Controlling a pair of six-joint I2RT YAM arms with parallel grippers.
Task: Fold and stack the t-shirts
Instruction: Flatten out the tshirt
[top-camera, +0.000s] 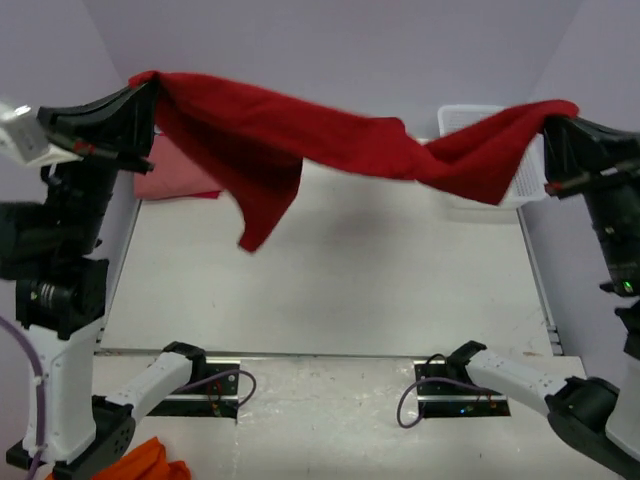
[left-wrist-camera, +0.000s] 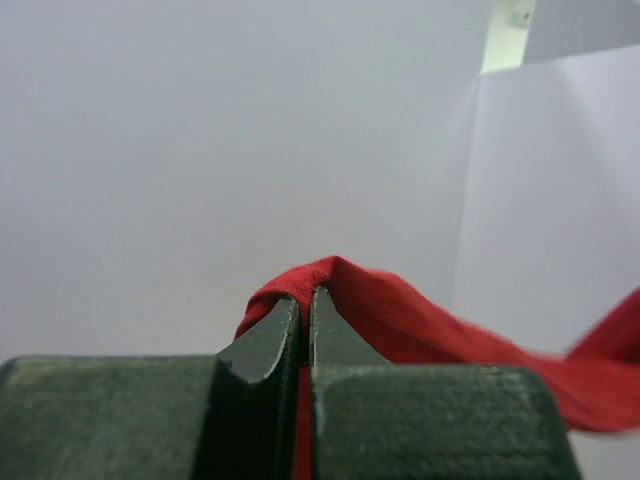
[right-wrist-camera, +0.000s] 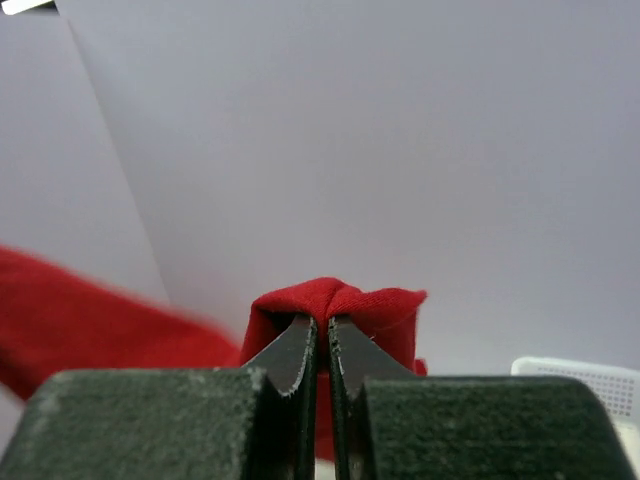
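A red t-shirt (top-camera: 330, 140) hangs stretched in the air between my two grippers, high above the table, with a loose part drooping toward the left middle. My left gripper (top-camera: 150, 85) is shut on its left end; in the left wrist view the cloth (left-wrist-camera: 340, 290) is pinched between the jaws (left-wrist-camera: 305, 300). My right gripper (top-camera: 555, 115) is shut on its right end; the right wrist view shows the cloth (right-wrist-camera: 335, 300) bunched over the closed jaws (right-wrist-camera: 322, 325). A salmon-pink t-shirt (top-camera: 175, 180) lies folded at the table's back left. No neck label shows.
A white mesh basket (top-camera: 490, 165) stands at the back right, partly behind the hanging shirt, and shows in the right wrist view (right-wrist-camera: 590, 380). An orange cloth (top-camera: 150, 462) lies off the table at the bottom left. White walls surround the white table (top-camera: 330, 280).
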